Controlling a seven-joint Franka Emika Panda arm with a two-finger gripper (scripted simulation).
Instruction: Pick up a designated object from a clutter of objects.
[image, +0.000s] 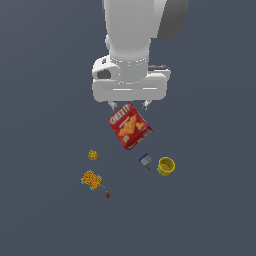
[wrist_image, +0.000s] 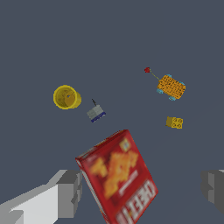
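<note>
The designated object, a flat orange speckled pad with teal edging (image: 91, 179) (wrist_image: 171, 87), lies on the grey floor with a thin cord running to a tiny red bead (image: 107, 195) (wrist_image: 147, 70). My gripper (image: 129, 105) (wrist_image: 142, 188) hangs open high above the clutter, roughly over the far end of the red Cheez-It box (image: 130, 126) (wrist_image: 118, 176). Nothing is between the fingers (wrist_image: 70, 192). The pad sits well away from the gripper, toward the exterior view's left and nearer the camera.
A yellow cup (image: 166, 166) (wrist_image: 66, 97) stands at the exterior view's right, with a tiny grey-blue item (image: 145, 160) (wrist_image: 95, 113) beside it. A small yellow lump (image: 92, 155) (wrist_image: 174, 122) lies close to the pad, between it and the box.
</note>
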